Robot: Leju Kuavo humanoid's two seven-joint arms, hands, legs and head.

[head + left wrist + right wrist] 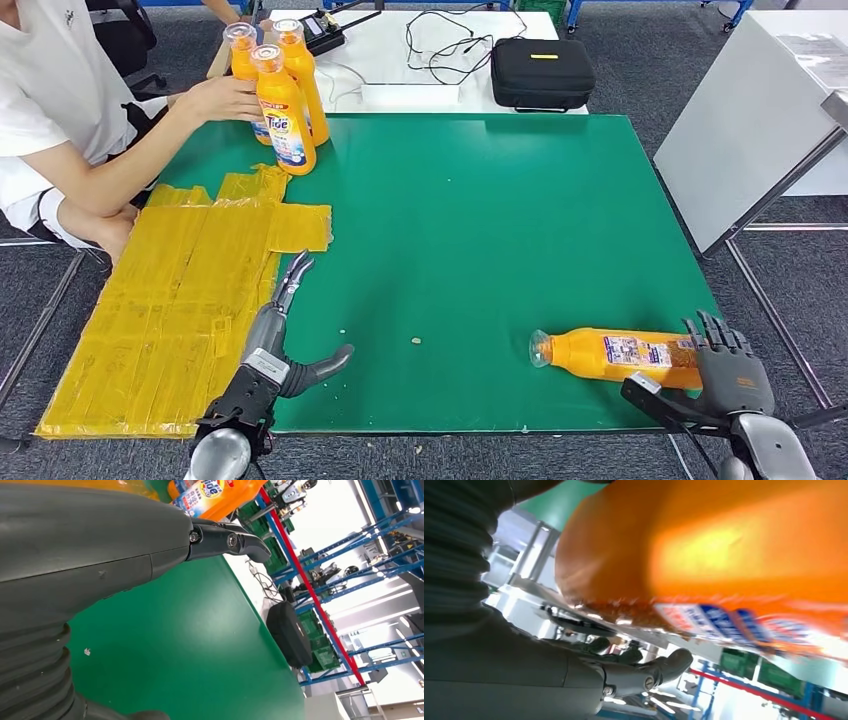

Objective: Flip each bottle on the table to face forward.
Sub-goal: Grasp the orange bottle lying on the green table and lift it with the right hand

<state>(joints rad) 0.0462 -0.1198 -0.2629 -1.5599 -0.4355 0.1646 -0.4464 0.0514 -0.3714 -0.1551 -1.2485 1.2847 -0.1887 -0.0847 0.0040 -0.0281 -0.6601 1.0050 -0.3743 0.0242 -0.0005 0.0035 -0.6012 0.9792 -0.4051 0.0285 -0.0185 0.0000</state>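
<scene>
— What are you seeing on the table right now?

— I am looking down at the green table (480,230). One orange bottle (615,356) is lying on its side near the front right corner, its clear cap end pointing left and its base toward my right hand (735,375).

— Is that hand holding it?

— I am seeing the fingers (715,335) standing up spread at the bottle's base end, with the thumb lying in front of the bottle on the near side. From the right wrist camera the orange body (724,545) is sitting very close to the fingers, but I cannot tell whether the hand is actually gripping it or just alongside.

— And the left?

— My left hand (290,345) is hovering over the front left part of the table with nothing in it, fingers stretched forward and thumb splayed out to the side. It is sitting just beside the edge of the yellow taped sheet (180,310).

— Any other bottles?

— Three upright orange bottles (280,95) are standing together at the far left corner. A person's hand (220,100) is touching them. Behind the green table, a black case (541,73) and some cables (440,45) are lying on a white table (390,50).
</scene>
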